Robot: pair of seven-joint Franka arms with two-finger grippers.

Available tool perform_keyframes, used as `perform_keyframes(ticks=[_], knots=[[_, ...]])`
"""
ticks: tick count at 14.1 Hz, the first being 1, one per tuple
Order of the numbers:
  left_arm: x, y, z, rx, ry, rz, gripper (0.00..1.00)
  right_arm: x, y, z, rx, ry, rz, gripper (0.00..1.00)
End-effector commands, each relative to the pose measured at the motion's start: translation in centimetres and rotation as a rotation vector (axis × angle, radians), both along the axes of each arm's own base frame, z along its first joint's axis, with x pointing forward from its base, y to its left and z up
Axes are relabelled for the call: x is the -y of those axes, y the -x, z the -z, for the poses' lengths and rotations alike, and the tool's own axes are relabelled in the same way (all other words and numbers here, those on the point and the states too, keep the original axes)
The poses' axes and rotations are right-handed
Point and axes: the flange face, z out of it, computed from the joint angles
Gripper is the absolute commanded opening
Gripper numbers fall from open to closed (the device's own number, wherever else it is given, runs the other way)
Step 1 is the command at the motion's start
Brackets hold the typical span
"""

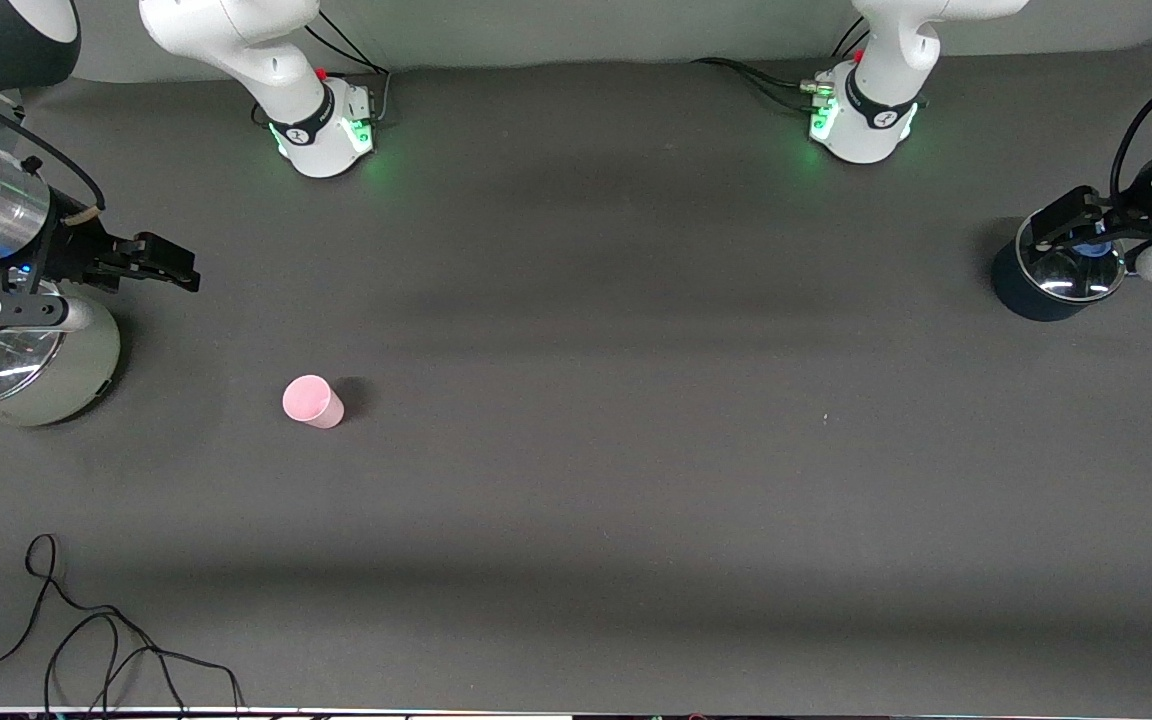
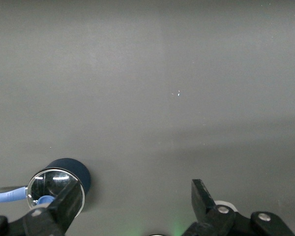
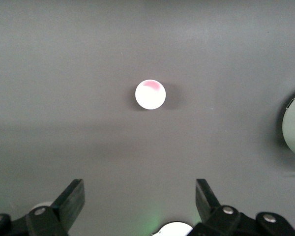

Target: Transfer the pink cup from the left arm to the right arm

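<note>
surface (image 1: 636, 500): we see a dark grey matte cover across the whole view | light: we note soft pale bands across it, green glow along its top edge | wall (image 1: 586, 30): we see a pale grey strip above the surface | cable (image 1: 86, 640): we spot a loose black loop at the near corner, toward the right arm's end

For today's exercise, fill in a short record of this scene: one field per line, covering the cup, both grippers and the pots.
pink cup: upright on the table, toward the right arm's end, untouched
left gripper: open, empty, over the dark blue pot
right gripper: open, empty, above the table beside the pale green pot
handover: not yet begun
</note>
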Motion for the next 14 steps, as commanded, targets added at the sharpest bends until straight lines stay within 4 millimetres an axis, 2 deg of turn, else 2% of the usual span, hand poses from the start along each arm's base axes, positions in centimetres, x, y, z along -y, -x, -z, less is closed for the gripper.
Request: perform_keyframes(ticks=[1,5,8,14], knots=[[-0.1,0.1,-0.4,0.010,-0.011,-0.011,0.99,2.2,-0.3,-0.9,0.002,-0.007,0.028,1.00],[-0.8,0.2,-0.4,0.003,-0.009,-0.017,0.99,2.3,-0.4,-1.2,0.018,-0.013,-0.008,1.00],[-0.8,0.2,-0.3,-0.001,-0.009,-0.014,0.99,3.0,-0.5,-1.6,0.028,-0.023,0.009,1.00],[-0.8,0.1,-0.2,-0.001,-0.009,-0.014,0.99,3.1,-0.8,-2.5,0.053,-0.030,0.013,1.00]])
